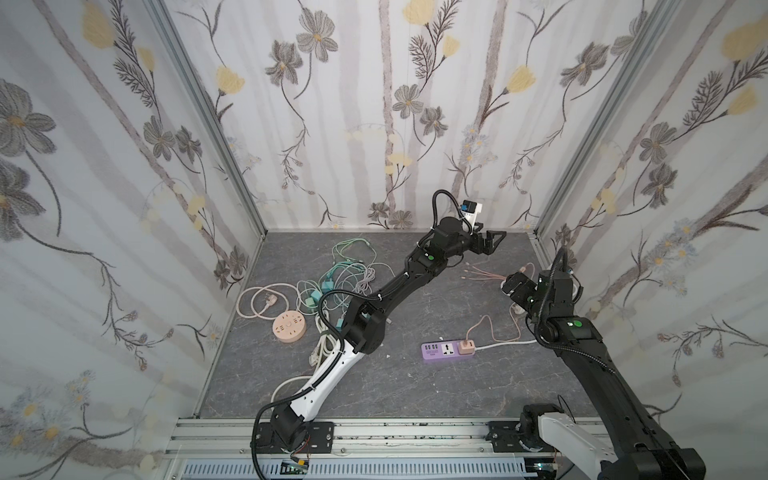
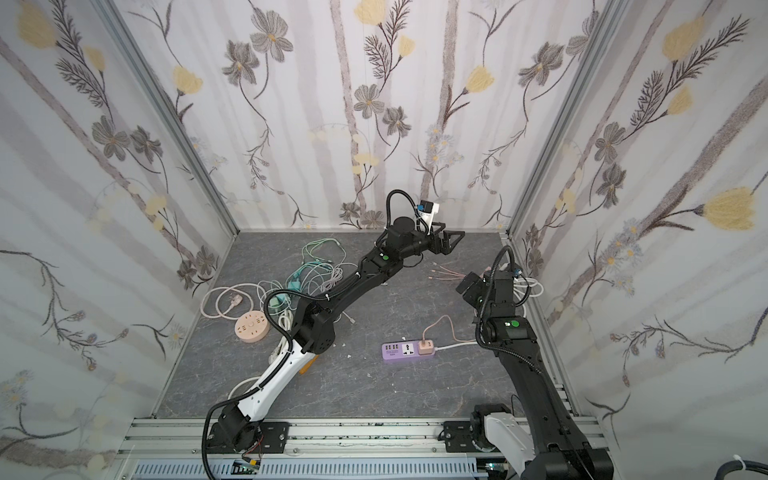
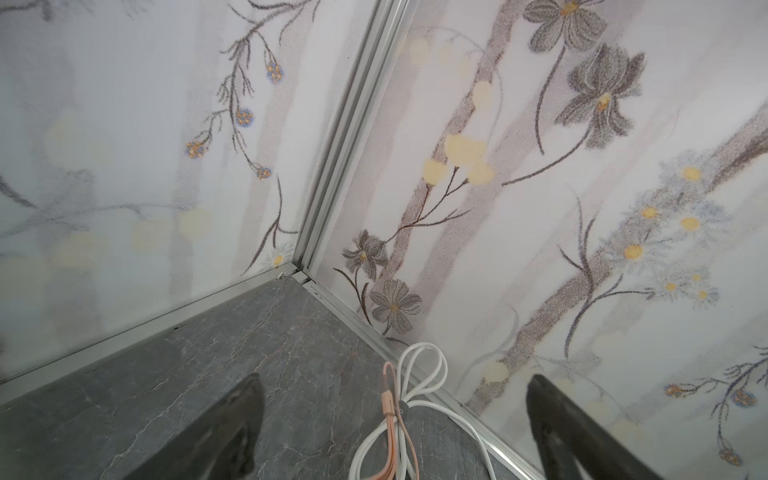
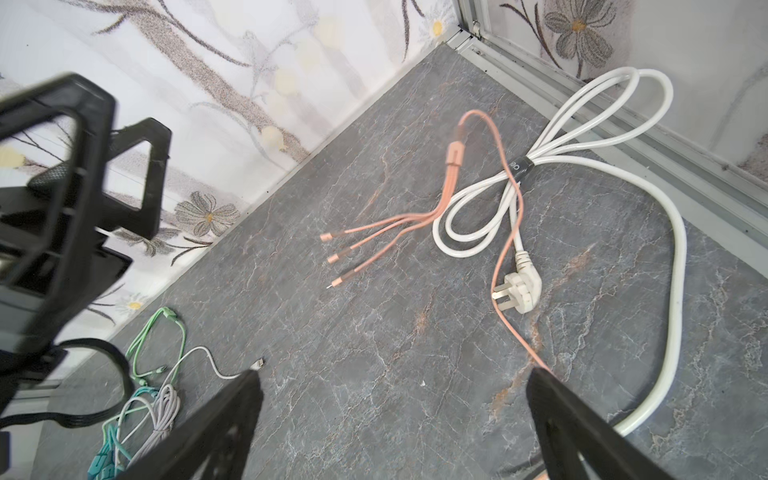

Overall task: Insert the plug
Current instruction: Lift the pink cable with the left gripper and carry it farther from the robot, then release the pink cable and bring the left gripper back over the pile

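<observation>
The left gripper (image 3: 395,380) is wide open and holds nothing. It hangs near the far right corner of the gray table (image 3: 208,374). The right gripper (image 4: 394,374) is wide open too, with nothing in it. Just past it the white plug (image 4: 519,286) lies flat on the table (its prongs stick out bare). A thin pink cable (image 4: 503,249) runs right by it. Farther out, in both top views, the pink plug (image 1: 466,347) sits in the purple power strip (image 1: 434,353), well apart from both grippers. A round pink socket (image 1: 289,328) and a heap of green cables (image 1: 330,284) lie on the left side.
</observation>
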Available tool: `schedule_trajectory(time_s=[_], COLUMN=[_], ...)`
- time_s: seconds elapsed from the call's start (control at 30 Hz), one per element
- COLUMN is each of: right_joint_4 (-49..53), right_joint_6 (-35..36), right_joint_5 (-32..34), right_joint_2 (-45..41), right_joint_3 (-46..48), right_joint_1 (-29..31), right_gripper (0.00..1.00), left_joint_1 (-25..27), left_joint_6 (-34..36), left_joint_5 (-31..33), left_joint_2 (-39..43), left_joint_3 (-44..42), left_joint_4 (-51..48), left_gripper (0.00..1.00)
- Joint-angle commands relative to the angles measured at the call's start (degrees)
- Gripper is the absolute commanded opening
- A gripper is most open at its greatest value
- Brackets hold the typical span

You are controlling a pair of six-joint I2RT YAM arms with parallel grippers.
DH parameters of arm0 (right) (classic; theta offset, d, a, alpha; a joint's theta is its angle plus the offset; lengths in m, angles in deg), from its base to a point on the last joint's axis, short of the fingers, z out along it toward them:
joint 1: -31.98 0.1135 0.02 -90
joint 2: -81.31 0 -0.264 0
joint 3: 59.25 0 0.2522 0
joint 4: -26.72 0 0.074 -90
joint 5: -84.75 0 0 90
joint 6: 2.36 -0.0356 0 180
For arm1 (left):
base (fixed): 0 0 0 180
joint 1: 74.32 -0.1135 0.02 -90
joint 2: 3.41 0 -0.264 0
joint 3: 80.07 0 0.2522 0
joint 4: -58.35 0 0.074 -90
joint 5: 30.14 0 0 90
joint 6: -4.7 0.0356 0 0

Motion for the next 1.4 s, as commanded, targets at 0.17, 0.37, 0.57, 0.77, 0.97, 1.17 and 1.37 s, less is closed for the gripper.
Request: schedule_trajectory(time_s=[0.17,0.37,0.57,0.77,0.97,1.17,1.37], right_joint_4=[-6.7,-9.8,-12.9,-13.5,-12.2,-11.4,-9.9], right_joint_6=[1.6,7.7,12.7,13.5,12.9,11.7,11.7], right_joint_5=[-8.6,-10.8,-11.5,-10.3,-8.1,-7.3,-6.1], right_joint_2=[2.2,6.0,12.1,17.4,19.9,20.8,20.6], right_joint_3=[-0.2,-3.3,-7.3,-12.8,-15.2,-16.0,-16.0], right_joint_1=[0.5,5.8,11.6,14.9,15.4,15.4,15.6], right_gripper=[0.99,0.99,0.99,0.99,0.99,0.99,0.99], left_joint_1=[-2.2,-6.2,-10.2,-15.1,-17.0,-18.9,-18.9], left_joint_6=[12.1,13.7,8.5,7.1,14.8,15.9,16.8], left_joint_5=[11.2,26.4,38.6,37.1,33.9,28.9,26.9], left_joint_2=[25.6,47.7,62.6,70.8,72.9,69.6,61.7], left_joint_3=[-30.8,-55.7,-68.2,-75.2,-78.4,-79.6,-77.8], left_joint_4=[-7.4,-15.7,-34.3,-50.1,-61.4,-60.9,-58.3], left_gripper=[1.0,1.0,1.0,1.0,1.0,0.93,0.83])
